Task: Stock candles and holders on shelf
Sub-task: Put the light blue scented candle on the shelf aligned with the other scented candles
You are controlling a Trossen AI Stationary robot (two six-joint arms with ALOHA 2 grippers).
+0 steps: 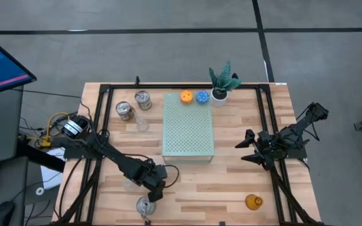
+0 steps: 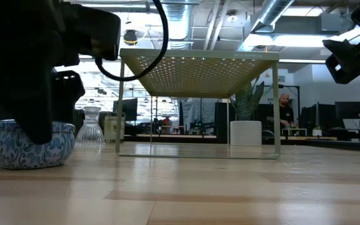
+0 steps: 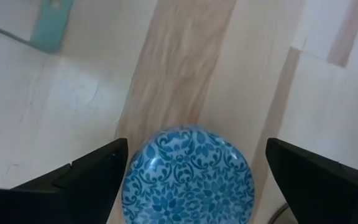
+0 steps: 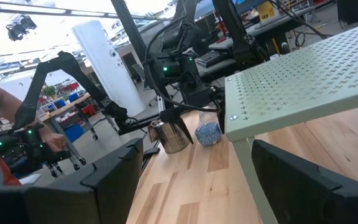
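- The left gripper (image 1: pixel 148 196) hangs straight over a blue-patterned round tin (image 3: pixel 188 177) that stands on the counter (image 1: pixel 231 188), well off the near left corner of the shelf (image 1: pixel 188 125).
- Its jaws stand wide and hold nothing; in the left wrist view one dark finger (image 3: pixel 82 180) shows on each side of the tin's lid, with bare wood between finger and rim on both sides.
- So the tin lies directly below and between the jaws. It is round, with no long axis to line up on; my judgement is that the coming move turns only on coming straight down centred before closing.
- The left arm is plainly the nearer one. The right gripper (image 1: pixel 249 150) waits just off the shelf's right edge, jaws partly open and empty, pointing toward the shelf.
- The orange candle (image 1: pixel 186 96) and a blue candle (image 1: pixel 202 96) already sit at the shelf's far edge.
- Two silver holders (image 1: pixel 133 105) stand left of the shelf's far corner, a clear glass cup (image 1: pixel 142 125) just beside them.
- An amber cup (image 1: pixel 252 201) sits well off the shelf's near right corner.
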